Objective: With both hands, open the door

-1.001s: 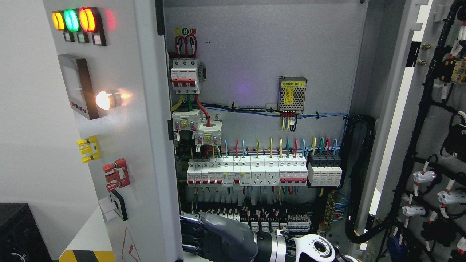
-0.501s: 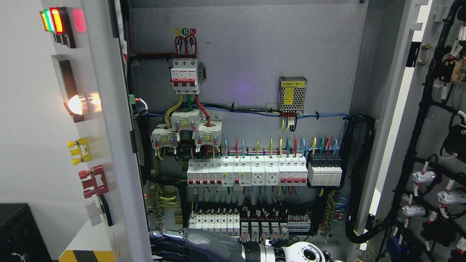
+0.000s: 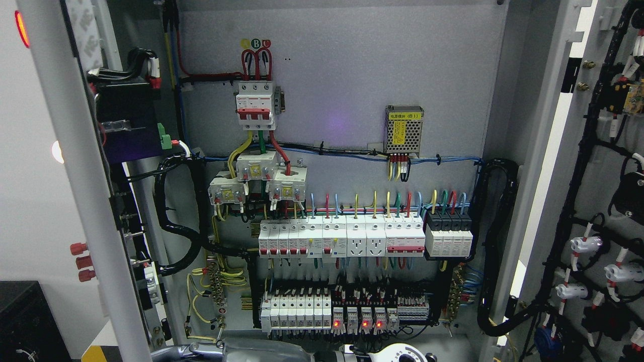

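Note:
The grey cabinet's left door (image 3: 75, 191) stands swung out to the left, nearly edge-on, with its wired inner face (image 3: 126, 125) showing. The right door (image 3: 593, 151) is wide open at the right, with black cable harnesses on its inside. My right arm (image 3: 266, 353) comes in along the bottom edge from right of the middle. Its hand (image 3: 198, 350) is low down by the left door's inner bottom edge, mostly cut off by the frame. My left arm is out of view.
Inside the cabinet are rows of breakers (image 3: 352, 236), relays with red lights (image 3: 352, 317) and a small power supply (image 3: 404, 130). A black box (image 3: 25, 322) and a yellow-black striped surface (image 3: 95, 354) sit at the lower left.
The left door has swung further left, from showing its front lamps and switches to nearly edge-on. My right hand has moved left and down along with it.

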